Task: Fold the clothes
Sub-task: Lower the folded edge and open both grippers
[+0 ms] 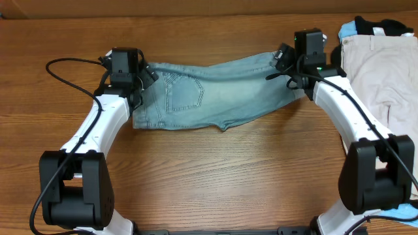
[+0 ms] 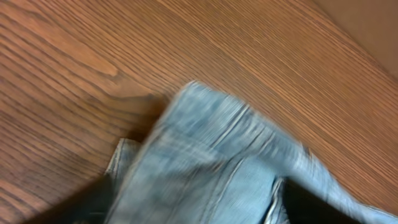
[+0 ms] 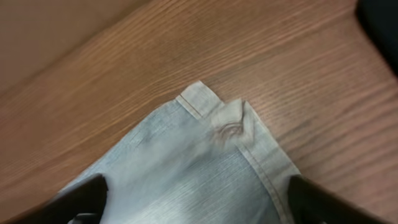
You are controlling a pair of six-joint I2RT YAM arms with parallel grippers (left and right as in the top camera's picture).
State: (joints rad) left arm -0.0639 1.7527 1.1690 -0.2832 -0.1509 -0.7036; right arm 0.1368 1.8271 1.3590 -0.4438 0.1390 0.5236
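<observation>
One faded light-blue denim garment (image 1: 215, 98) lies flat, slightly rumpled.

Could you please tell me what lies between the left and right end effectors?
The denim jeans span the whole stretch from the left end effector to the right end effector, as the overhead view shows.

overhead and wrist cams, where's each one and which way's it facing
Overhead: above the table, looking straight down; both arms, left gripper and right gripper at the ends of the jeans.
Left wrist: on the left arm, aimed down at jeans; blurred, dark finger at bottom.
Right wrist: on the right arm, aimed down at a hem corner; fingers in both bottom corners.
All three share the jeans.
</observation>
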